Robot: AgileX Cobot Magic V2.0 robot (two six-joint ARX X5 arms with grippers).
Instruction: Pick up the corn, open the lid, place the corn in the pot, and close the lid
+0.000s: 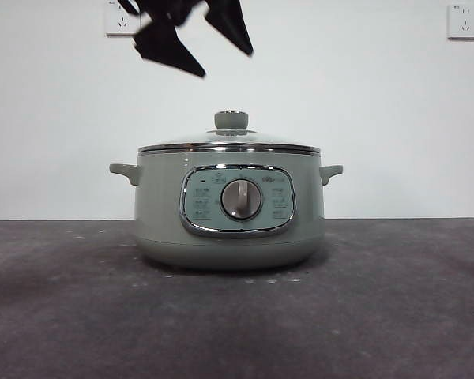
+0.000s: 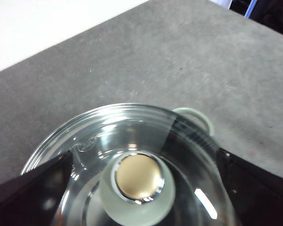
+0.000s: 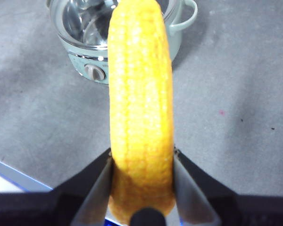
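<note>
White wall [image 1: 379, 118], grey table [image 1: 395, 316]

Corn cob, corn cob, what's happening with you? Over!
Yellow corn cob clamped in right gripper. Left gripper open above glass lid's sage-green knob. Lid closed on sage-green pot.

The lid [image 1: 229, 142] sat closed on the pot [image 1: 229, 209], blocking entry; its knob [image 2: 137, 181] stood unobstructed below the left gripper's [image 2: 141, 188] spread jaws.
</note>
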